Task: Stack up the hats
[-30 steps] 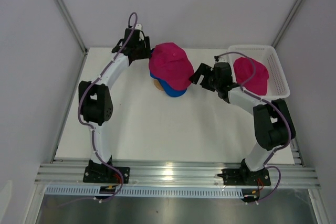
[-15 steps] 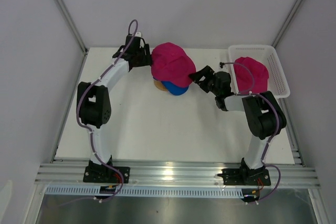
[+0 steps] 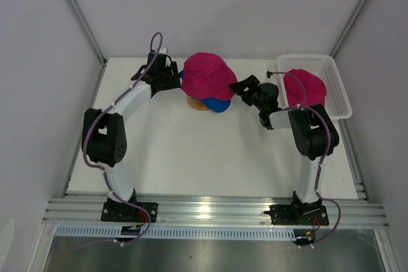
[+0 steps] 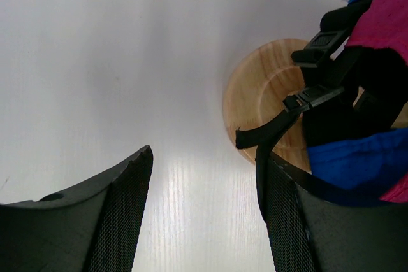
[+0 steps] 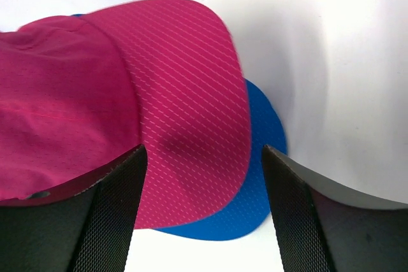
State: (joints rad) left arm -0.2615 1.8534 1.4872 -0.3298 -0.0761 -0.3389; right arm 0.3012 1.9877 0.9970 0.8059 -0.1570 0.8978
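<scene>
A magenta-pink hat [image 3: 207,76] lies on top of the royal blue hat [image 3: 220,106], both on the tan wooden stand [image 3: 196,105]. A second pink hat [image 3: 306,88] lies in the white basket [image 3: 338,87]. My left gripper [image 3: 172,78] is open beside the back of the stack. Its wrist view shows the stand [image 4: 261,109], a black hat strap [image 4: 274,125] over one finger, blue fabric [image 4: 350,157], and the gripper [image 4: 203,157] holding nothing. My right gripper [image 3: 240,87] is open at the brims. In its wrist view it [image 5: 203,157] frames the pink brim [image 5: 191,106] over the blue brim [image 5: 262,133].
The basket stands at the table's far right corner, right behind my right arm. Grey walls with metal posts close in the table on the left, right and back. A metal rail runs along the near edge [image 3: 210,211].
The top pink hat has shifted slightly toward the far side and covers more of the blue hat. My right arm has folded in closer to the stack. My left arm's elbow has swung left.
</scene>
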